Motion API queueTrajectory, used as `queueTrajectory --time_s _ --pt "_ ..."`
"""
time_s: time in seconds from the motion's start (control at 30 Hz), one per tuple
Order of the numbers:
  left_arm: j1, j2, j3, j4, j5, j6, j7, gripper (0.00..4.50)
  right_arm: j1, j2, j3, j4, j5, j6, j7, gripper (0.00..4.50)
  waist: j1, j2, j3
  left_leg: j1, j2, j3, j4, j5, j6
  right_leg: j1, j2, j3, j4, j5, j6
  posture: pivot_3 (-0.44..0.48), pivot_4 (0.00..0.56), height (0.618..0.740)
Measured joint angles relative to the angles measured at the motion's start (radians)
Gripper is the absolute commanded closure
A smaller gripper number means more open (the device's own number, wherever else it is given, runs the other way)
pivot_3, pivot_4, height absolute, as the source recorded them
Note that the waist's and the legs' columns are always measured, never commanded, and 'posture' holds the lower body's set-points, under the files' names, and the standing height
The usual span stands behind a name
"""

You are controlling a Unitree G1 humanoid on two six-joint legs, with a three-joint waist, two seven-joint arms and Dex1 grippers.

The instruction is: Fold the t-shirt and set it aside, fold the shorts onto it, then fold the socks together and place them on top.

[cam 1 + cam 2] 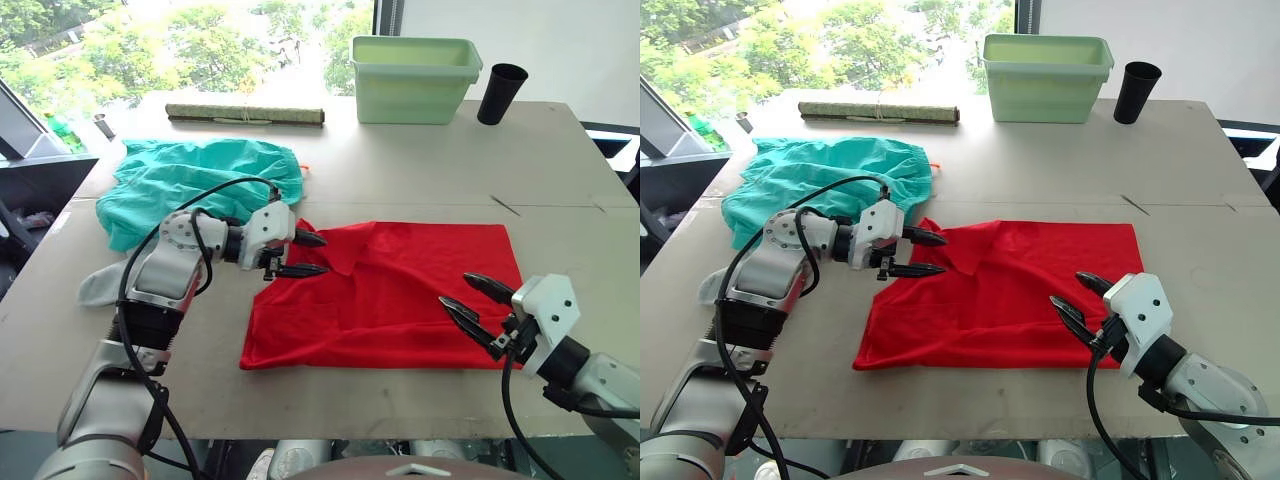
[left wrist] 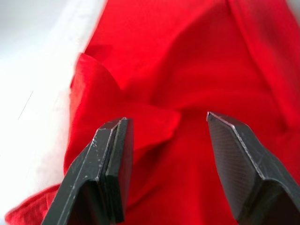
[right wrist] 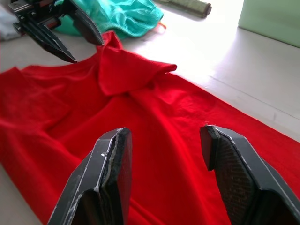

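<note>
Grey table (image 1: 400, 180) by a window, laundry laid out on it.

The left gripper (image 1: 300, 253) is held open over the t-shirt's (image 1: 400, 290) flipped sleeve; the right gripper (image 1: 472, 300) is spread, empty, at its opposite edge. Too thin a pinch could be lost, leaving a crooked fold. The shirt is spread mid-table, red and rumpled, with the shorts (image 1: 200, 180) bunched just beyond.

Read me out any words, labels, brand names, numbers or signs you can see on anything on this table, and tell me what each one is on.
There is no readable text.
The bright red cloth t-shirt shows no print or label.
The teal-green cloth shorts show no print.
The pale green plastic tub is unmarked.
The black plastic cup is unmarked.
The rolled olive mat shows no writing.
The left gripper and right gripper carry no markings.
</note>
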Motion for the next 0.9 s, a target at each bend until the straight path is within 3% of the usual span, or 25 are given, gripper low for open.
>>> queueTrajectory --time_s 0.13,0.43,0.63,0.77,0.9 --pt "-0.044 -0.039 -0.088 0.075 0.112 -0.118 0.012 1.77 -0.003 -0.012 0.018 -0.003 -0.004 0.001 0.031 2.03 -0.003 0.0 0.0 -0.001 0.0 0.0 -0.001 0.0 0.0 -0.001 0.0 0.0 0.0 0.0 0.0 0.0 0.15 0.731" --pt "-0.125 -0.085 -0.142 0.208 0.216 -0.196 0.027 1.77 -0.004 -0.026 0.03 -0.035 -0.011 0.009 0.053 2.03 -0.004 0.0 0.0 -0.001 0.0 0.0 -0.001 0.0 0.0 0.0 0.004 -0.005 0.0 0.0 0.001 0.0 0.15 0.731" --pt "-0.15 -0.109 -0.161 0.265 0.27 -0.247 0.058 4.47 -0.001 -0.025 0.041 -0.037 -0.012 0.011 0.043 2.03 -0.003 0.0 0.0 -0.001 -0.001 0.0 0.0 0.0 0.0 0.0 0.003 -0.005 0.0 0.0 0.001 0.0 0.15 0.731" --pt "-0.15 -0.126 -0.156 0.26 0.245 -0.188 0.044 4.47 0.002 -0.026 0.041 -0.037 -0.006 0.012 0.04 2.03 -0.004 0.0 0.0 -0.001 -0.001 0.0 0.0 0.0 0.0 0.0 0.004 -0.006 0.0 0.0 0.001 0.0 0.15 0.731" --pt "-0.146 -0.134 -0.104 0.209 0.133 0.0 -0.01 4.47 0.006 -0.024 0.037 -0.037 0.003 0.021 0.038 2.03 -0.005 0.0 0.0 -0.001 -0.001 -0.001 0.0 0.0 0.0 0.0 0.004 -0.006 0.0 0.0 0.001 0.0 0.15 0.731"
